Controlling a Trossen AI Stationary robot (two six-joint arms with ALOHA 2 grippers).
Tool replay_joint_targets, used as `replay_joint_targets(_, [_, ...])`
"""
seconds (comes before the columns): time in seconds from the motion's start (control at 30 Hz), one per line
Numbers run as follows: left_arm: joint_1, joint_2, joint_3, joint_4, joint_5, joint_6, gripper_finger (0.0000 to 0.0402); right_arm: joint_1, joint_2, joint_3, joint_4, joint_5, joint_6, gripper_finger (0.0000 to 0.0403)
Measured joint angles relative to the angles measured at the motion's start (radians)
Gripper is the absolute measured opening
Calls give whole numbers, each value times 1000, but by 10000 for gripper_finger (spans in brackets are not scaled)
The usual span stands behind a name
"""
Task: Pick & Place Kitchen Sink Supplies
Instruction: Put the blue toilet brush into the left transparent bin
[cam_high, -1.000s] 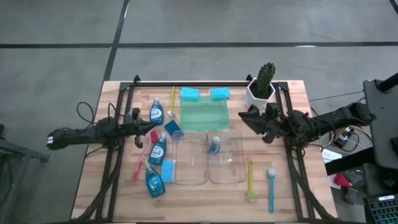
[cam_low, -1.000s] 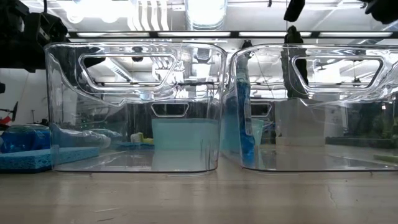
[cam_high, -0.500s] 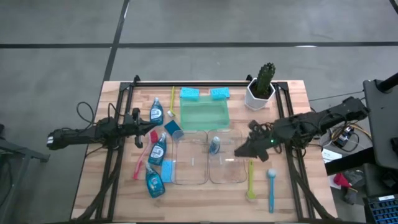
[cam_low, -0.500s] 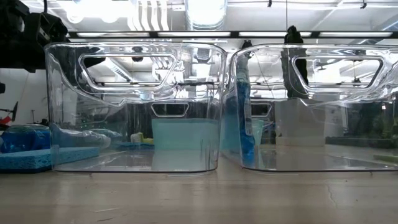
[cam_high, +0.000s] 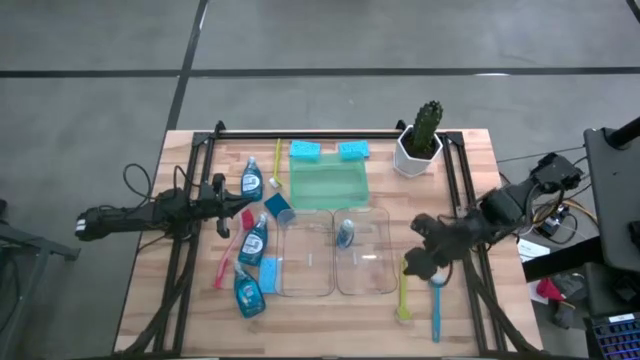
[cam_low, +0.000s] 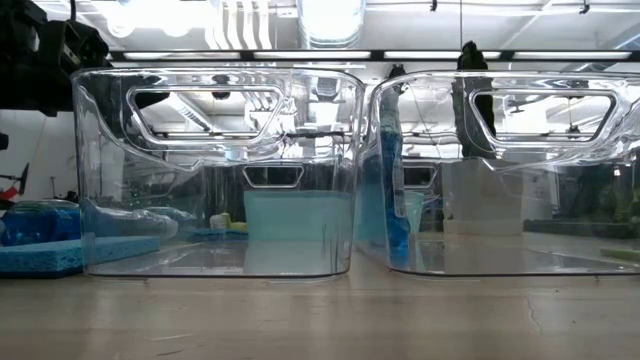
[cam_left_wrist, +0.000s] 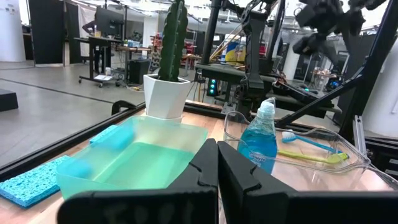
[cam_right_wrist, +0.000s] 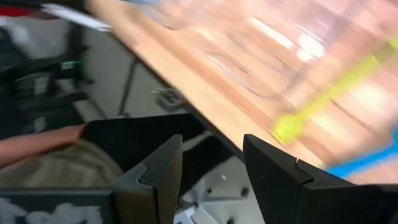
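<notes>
The right hand (cam_high: 420, 264) hangs with fingers apart and empty above the worktop (cam_high: 480, 300), over the top ends of the yellow-green brush (cam_high: 402, 290) and blue brush (cam_high: 436, 305), beside the right bin (cam_high: 380, 270). 1 bottle (cam_high: 344, 234) lies inside that bin. The left hand (cam_high: 243, 207) waits closed and empty near 3 more bottles (cam_high: 252, 238).

You see pale striped wood on the table (cam_high: 470, 310), a translucent green tray (cam_high: 328, 185), two bright blue rectangular sponges (cam_high: 306, 151) at the far edge, clear bottles of blue liquid (cam_high: 252, 238) on the left, and a yellow-green brush (cam_high: 403, 290) beside a blue brush (cam_high: 437, 305) near right.
</notes>
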Motion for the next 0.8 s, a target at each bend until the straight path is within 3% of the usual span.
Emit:
replay_joint_targets(0.3, [0,0,0,0,0,0,0,103,132,-36,-84,-39,331,166])
replay_joint_targets(0.6, [0,0,0,0,0,0,0,196,311,-45,-244,-98,435,166])
replay_joint_targets(0.8, [0,0,0,0,0,0,0,265,349,-86,-261,-134,524,166])
